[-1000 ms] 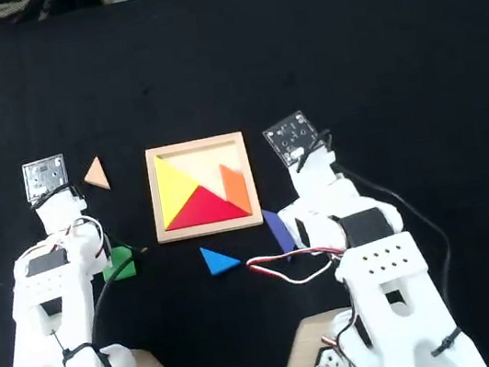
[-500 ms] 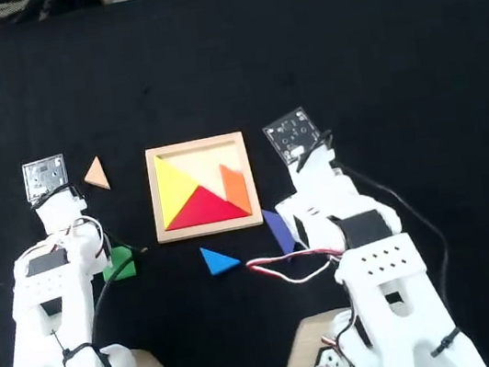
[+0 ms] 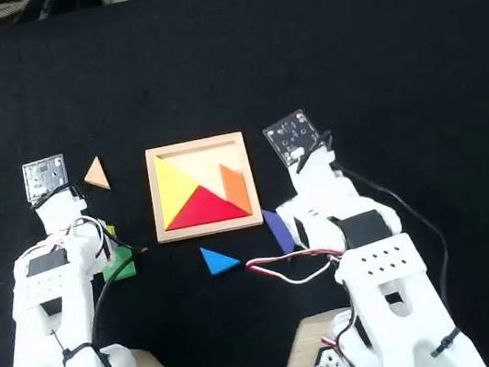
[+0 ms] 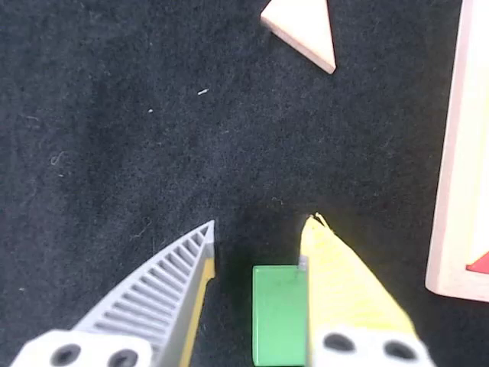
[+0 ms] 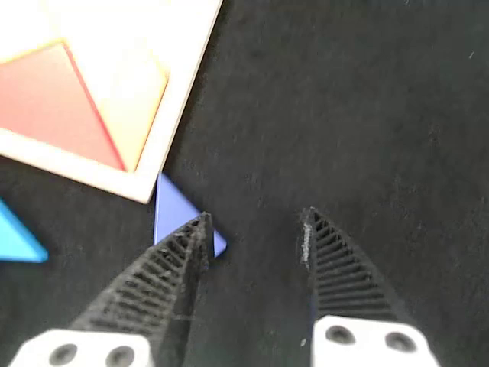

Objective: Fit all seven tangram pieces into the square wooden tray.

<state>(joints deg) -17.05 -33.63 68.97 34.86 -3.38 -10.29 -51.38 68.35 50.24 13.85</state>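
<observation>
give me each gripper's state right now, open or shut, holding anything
Left gripper: open, jaws either side of the green piece, not clamped on it.
Right gripper: open, holding nothing; purple piece lies beside one jaw.

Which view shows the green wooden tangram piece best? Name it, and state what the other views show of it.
The left wrist view. There the green wooden tangram piece lies close up on the black cloth, between the fingers of the open left gripper, its top face plain. The high view shows part of it, small, the rest hidden under the left arm.
</observation>
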